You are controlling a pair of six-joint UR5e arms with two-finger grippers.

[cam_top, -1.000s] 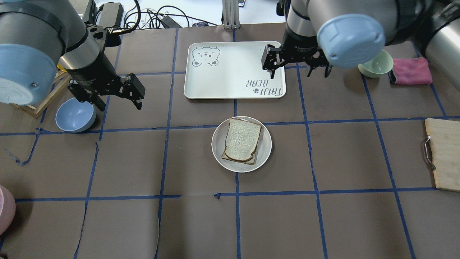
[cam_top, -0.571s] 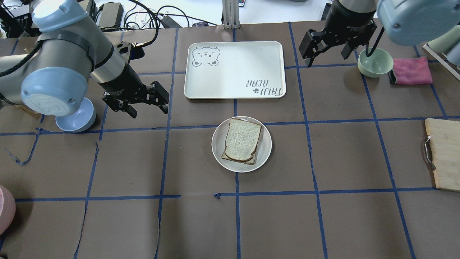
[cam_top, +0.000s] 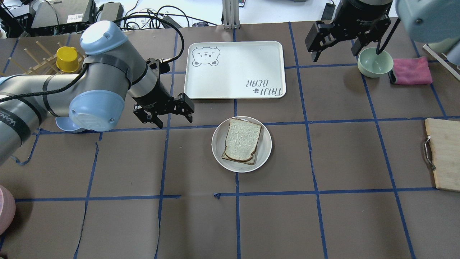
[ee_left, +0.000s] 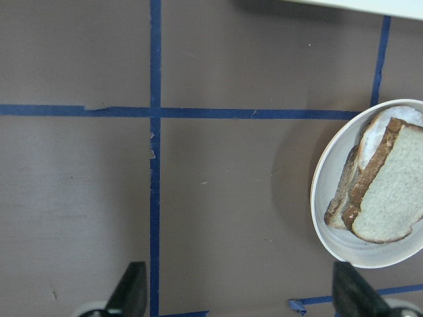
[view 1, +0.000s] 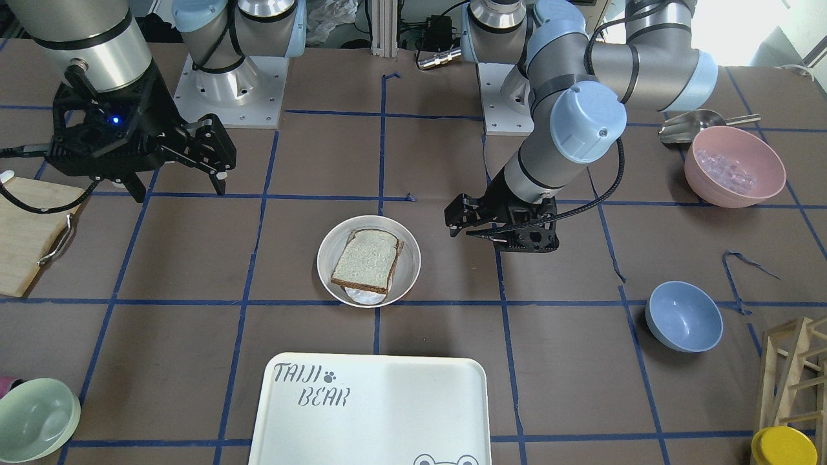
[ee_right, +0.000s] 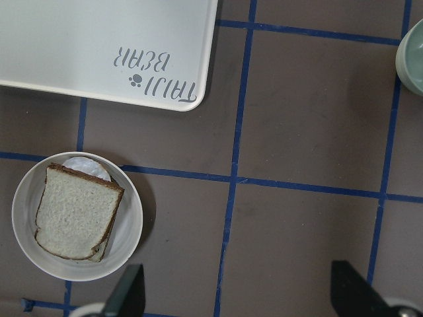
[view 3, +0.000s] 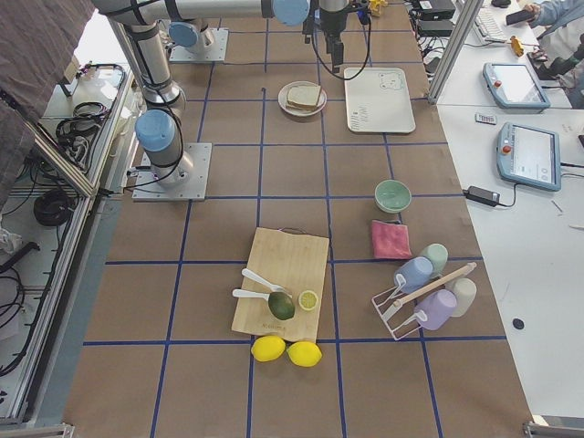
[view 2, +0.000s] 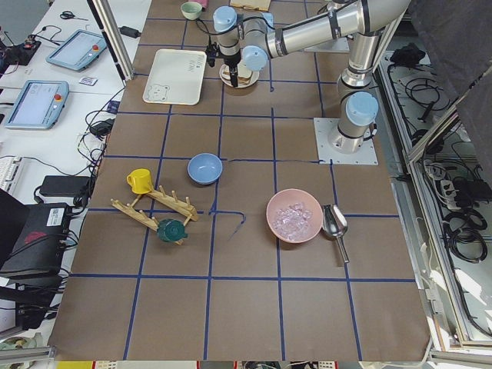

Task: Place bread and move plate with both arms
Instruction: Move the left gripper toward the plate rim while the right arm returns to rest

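Note:
The bread [cam_top: 243, 139] lies on top of a stack in the round cream plate [cam_top: 217, 144] at the table's middle. A tan-crusted slice and a bit of white egg [view 1: 362, 296] show under it. My left gripper [cam_top: 175, 119] is open and empty, just left of the plate, apart from it. Its wrist view shows the plate's rim [ee_left: 322, 198] and the bread [ee_left: 394, 201] at the right, beyond the right fingertip. My right gripper [cam_top: 337, 54] is open and empty, far beyond the plate near the tray's right corner. Its wrist view shows the bread [ee_right: 76, 211] at lower left.
The white TAIJI BEAR tray [cam_top: 233, 68] lies behind the plate. A green bowl [cam_top: 375, 62] and pink cloth [cam_top: 411, 71] sit right of my right gripper. A cutting board [cam_top: 444, 154] is at the right edge. A blue bowl [view 1: 683, 316] and pink bowl [view 1: 733, 166] stand on the left side.
My left arm has swung right and its open gripper now hangs close to the plate's left side. My right gripper has moved off the tray toward the green bowl. Bread and plate are unmoved.

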